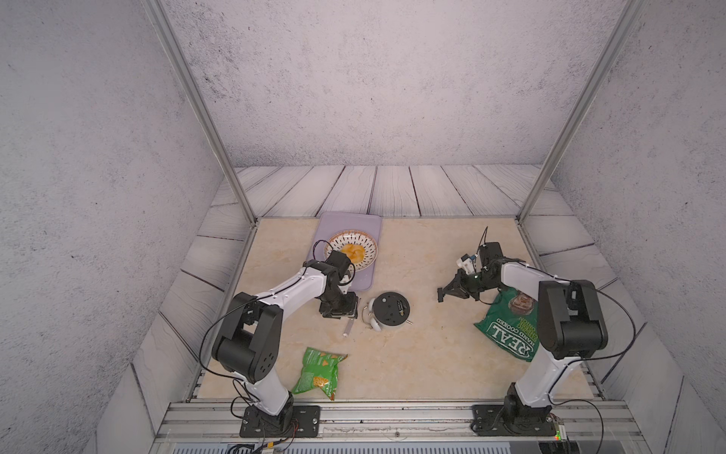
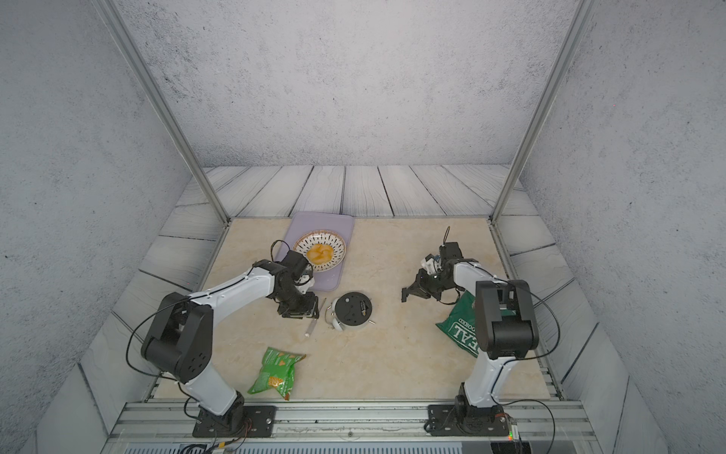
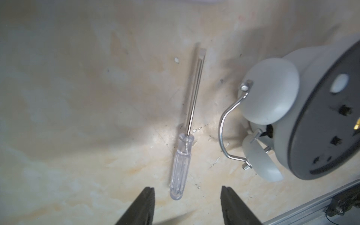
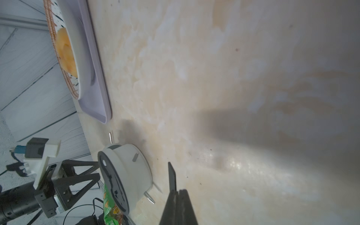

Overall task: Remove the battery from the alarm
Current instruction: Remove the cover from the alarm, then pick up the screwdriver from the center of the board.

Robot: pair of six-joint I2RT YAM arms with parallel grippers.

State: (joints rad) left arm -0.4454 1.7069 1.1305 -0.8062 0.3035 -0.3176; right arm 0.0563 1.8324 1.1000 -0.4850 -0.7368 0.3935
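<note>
Two end effectors, logging each in turn. Noting left end effector [image 3: 188, 191] spread above the table [image 1: 432, 353], fingers [image 3: 148, 196] flanking the clear handle end of the screwdriver [image 3: 181, 161] without touching it. Noting right end effector [image 4: 176, 192] pressed together, hovering well apart from the alarm clock [image 1: 391, 309]. Seeing the alarm clock lying face down, black back up, just beside the screwdriver. Finding the battery [image 1: 400, 306] sitting in the back's compartment, gold end showing.

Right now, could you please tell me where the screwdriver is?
In both top views the screwdriver lies flat on the table between the left end effector and the alarm.
</note>
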